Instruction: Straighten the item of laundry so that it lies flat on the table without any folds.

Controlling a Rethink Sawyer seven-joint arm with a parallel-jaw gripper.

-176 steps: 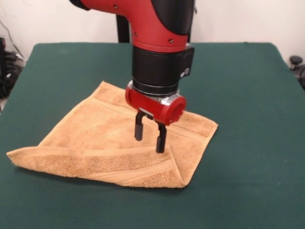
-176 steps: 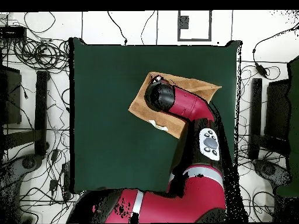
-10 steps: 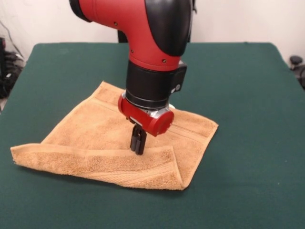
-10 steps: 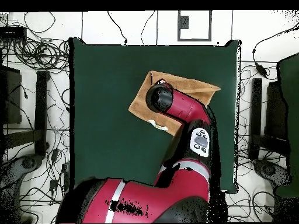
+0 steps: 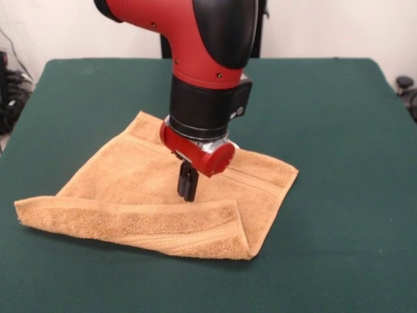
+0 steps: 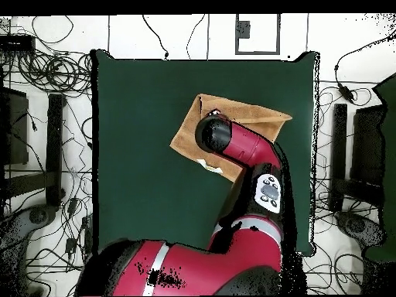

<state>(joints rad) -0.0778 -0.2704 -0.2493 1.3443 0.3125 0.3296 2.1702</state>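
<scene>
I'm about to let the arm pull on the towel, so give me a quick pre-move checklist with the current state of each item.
1. pincer closed: ok, its black fingers are together, tips down at the towel.
2. Cloth actually pinched: cannot tell; no raised fabric shows between the tips.
3. Fold to undo located: ok, the near edge is doubled over as a folded flap in the front view.
4. Towel flat: not ok, that flap still lies on top.
5. Room to spread: ok, bare green table surrounds the towel.
6. Overhead check of the grip: cannot tell, the arm covers it.
</scene>
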